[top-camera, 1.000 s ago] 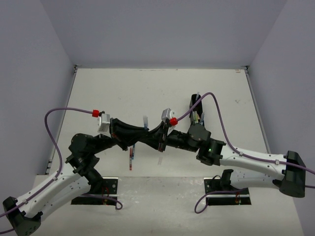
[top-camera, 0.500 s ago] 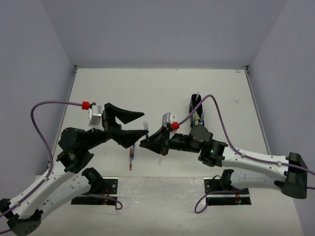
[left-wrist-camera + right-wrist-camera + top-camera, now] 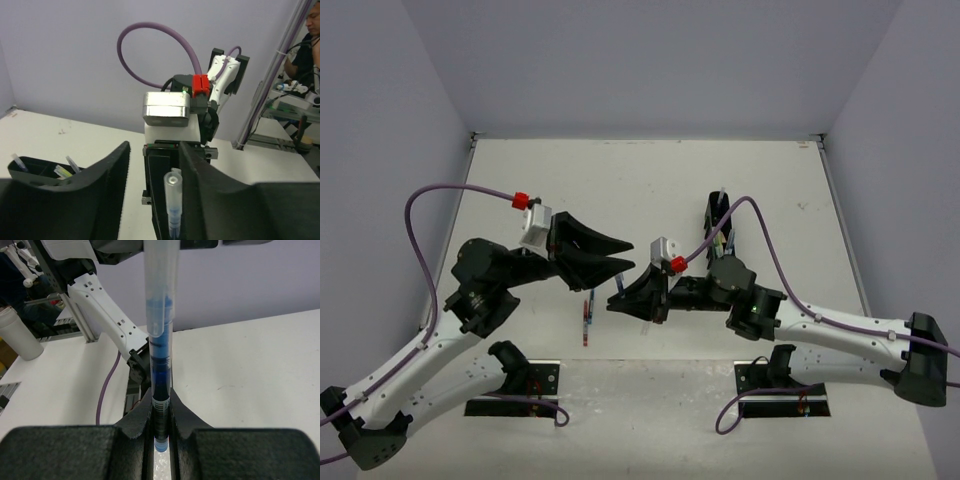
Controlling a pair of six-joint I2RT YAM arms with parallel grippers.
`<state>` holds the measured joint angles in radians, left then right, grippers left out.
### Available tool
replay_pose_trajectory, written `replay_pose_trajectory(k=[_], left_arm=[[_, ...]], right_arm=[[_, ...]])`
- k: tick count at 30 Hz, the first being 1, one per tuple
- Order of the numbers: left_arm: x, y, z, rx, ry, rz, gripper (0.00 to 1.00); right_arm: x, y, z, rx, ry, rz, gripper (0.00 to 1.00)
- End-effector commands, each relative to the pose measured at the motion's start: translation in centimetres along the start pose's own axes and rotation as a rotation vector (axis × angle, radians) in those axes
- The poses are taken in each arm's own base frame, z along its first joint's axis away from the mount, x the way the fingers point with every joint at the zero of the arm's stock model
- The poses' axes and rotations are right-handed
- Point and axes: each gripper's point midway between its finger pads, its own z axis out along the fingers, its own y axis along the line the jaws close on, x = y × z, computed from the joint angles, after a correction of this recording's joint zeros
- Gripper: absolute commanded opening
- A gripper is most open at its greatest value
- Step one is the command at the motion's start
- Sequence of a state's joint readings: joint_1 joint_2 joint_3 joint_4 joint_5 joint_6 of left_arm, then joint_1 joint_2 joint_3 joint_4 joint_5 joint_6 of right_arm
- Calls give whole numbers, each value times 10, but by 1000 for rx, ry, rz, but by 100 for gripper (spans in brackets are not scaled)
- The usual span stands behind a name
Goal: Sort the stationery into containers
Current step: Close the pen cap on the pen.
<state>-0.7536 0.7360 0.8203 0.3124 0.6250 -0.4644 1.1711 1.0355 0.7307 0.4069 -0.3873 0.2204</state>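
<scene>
My right gripper (image 3: 620,300) (image 3: 161,402) is shut on a blue pen (image 3: 160,365) with a clear cap, holding it above the table and pointing it towards the left arm. My left gripper (image 3: 632,254) (image 3: 152,150) is open. Its jaws stand on either side of the blue pen's (image 3: 173,200) capped end. The cap lies close against one finger (image 3: 210,190), with a gap to the other. The black organiser tray (image 3: 710,212) (image 3: 30,167) lies right of centre and holds several pens.
A red pen and a blue pen (image 3: 586,322) lie side by side on the table below the left gripper. Purple cables arch over both arms. The table's white walls close in the left, right and far sides. A person and benches show beyond the table in the left wrist view.
The left gripper, shut at the right gripper a second ago, opened wide and pulled back left. It has now come back with narrower jaws around the pen's end. The right gripper kept hold.
</scene>
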Motion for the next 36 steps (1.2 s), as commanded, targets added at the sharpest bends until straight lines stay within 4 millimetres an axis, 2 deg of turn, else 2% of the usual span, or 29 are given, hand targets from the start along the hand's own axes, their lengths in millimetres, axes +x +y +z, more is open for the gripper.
replay_pose_trajectory(k=[1, 4, 5, 8, 13, 17, 20, 23, 28, 31, 36], left_arm=[[0, -15, -4, 74, 5, 10, 29], [5, -19, -4, 103, 13, 2, 17], [7, -19, -4, 111, 14, -3, 10], [14, -20, -4, 124, 26, -19, 0], [27, -10, -3, 95, 49, -55, 0], [55, 8, -2, 34, 101, -122, 0], [82, 19, -7, -16, 135, -183, 0], [103, 27, -12, -74, 149, -219, 0], [149, 23, -16, -120, 210, -285, 0], [169, 22, -21, -128, 210, -332, 0], [196, 10, -22, -106, 243, -400, 0]], right_arm=[[-17, 8, -6, -27, -40, -29, 0], [-18, 8, -6, -22, -42, -24, 0], [-21, 8, -6, -21, -45, -25, 0], [-24, 8, -6, -17, -47, -23, 0], [-46, 3, -9, 34, -97, -27, 0], [-83, -8, -13, 136, -170, -28, 0], [-122, -11, -19, 182, -236, -57, 0], [-148, -16, -23, 206, -255, -85, 0], [-192, -19, -20, 218, -288, -140, 0], [-221, -18, -23, 215, -342, -138, 0], [-232, -29, -14, 233, -378, -101, 0]])
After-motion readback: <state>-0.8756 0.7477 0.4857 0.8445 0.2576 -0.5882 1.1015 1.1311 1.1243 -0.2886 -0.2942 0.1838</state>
